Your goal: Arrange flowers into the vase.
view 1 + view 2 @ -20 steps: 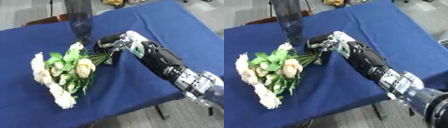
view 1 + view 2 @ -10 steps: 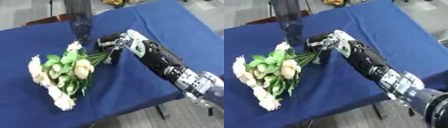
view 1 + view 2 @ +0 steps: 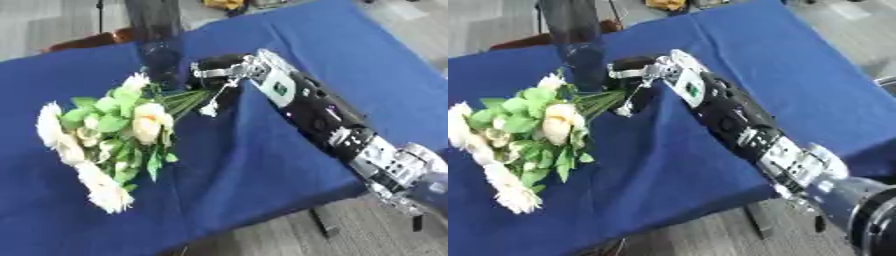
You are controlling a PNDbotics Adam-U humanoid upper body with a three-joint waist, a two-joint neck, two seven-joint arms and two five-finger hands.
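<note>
A bunch of cream and white flowers [image 3: 101, 137] with green leaves hangs out to the left over the blue table [image 3: 350, 55]. Its green stems [image 3: 179, 101] run right into my right hand [image 3: 219, 80], which is shut on them. The right arm comes in from the lower right. A tall dark glass vase [image 3: 160, 42] stands upright just behind the hand and the stem ends, close to the fingers. The left hand shows in neither view.
The blue cloth covers the whole table; its front edge [image 3: 262, 215] drops off at the lower right, with grey floor beyond. A brown chair back [image 3: 83, 42] shows behind the table at the far left.
The right hand has raised the stems slightly, and the flower heads have shifted further left. The vase has not moved.
</note>
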